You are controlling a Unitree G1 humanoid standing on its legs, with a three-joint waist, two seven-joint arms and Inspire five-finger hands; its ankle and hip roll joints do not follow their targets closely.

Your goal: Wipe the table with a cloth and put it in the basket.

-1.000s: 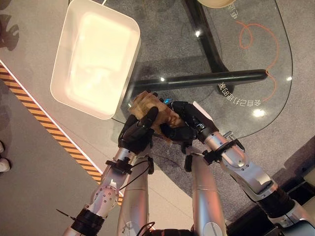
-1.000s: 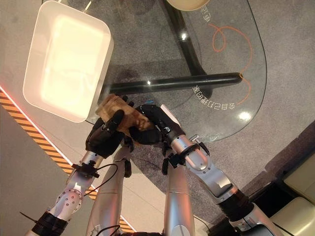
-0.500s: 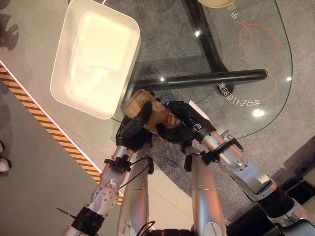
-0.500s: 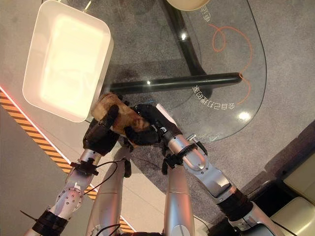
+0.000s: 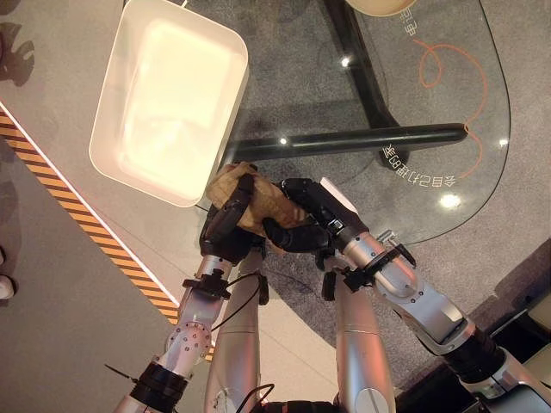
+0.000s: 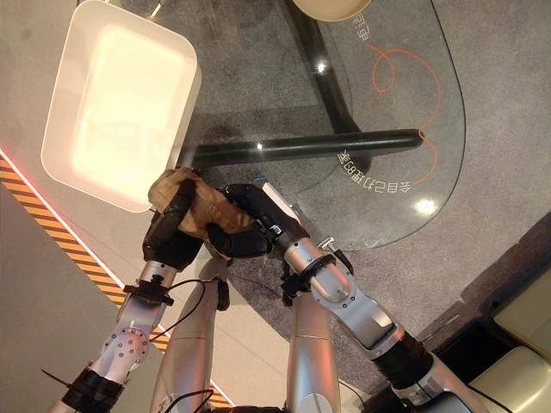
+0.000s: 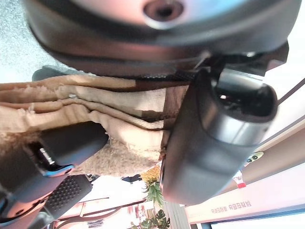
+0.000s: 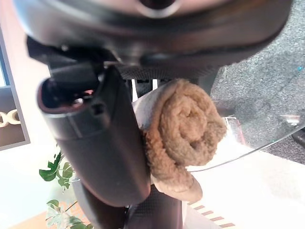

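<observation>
Both hands clasp the rolled tan cloth (image 5: 250,200) at the near-left edge of the glass table (image 5: 465,86) — left hand (image 5: 225,225) curled round its left end, right hand (image 5: 300,225) gripping the right. The white basket (image 5: 112,103) sits just beyond, to the left — its inside looks bare and glossy

Tan rolled cloth (image 5: 250,196), beside white basket (image 5: 164,99), over glass table (image 5: 448,103)

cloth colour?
Tan-brown cloth, clearest in the right wrist view.
</observation>
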